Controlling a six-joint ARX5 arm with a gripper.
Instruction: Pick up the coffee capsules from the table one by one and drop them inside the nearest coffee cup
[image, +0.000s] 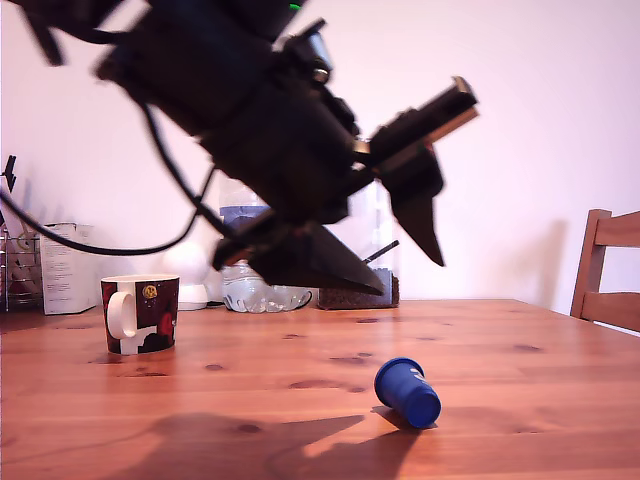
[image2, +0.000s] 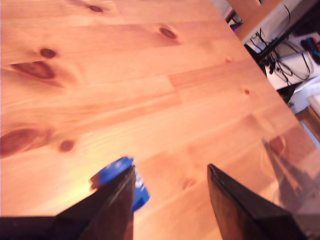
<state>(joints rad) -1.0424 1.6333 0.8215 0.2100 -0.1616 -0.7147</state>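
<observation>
Hand hung spread and empty above the capsule, which lay tipped on the counter, not yet lined up for a descent; cup well apart.

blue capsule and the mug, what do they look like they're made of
Small royal-blue tapered capsule: probably plastic, smooth with a slight sheen, uniform colour. Short patterned mug with white handle: likely glazed ceramic, glossy, thick white rim and printed dark pattern.
</observation>
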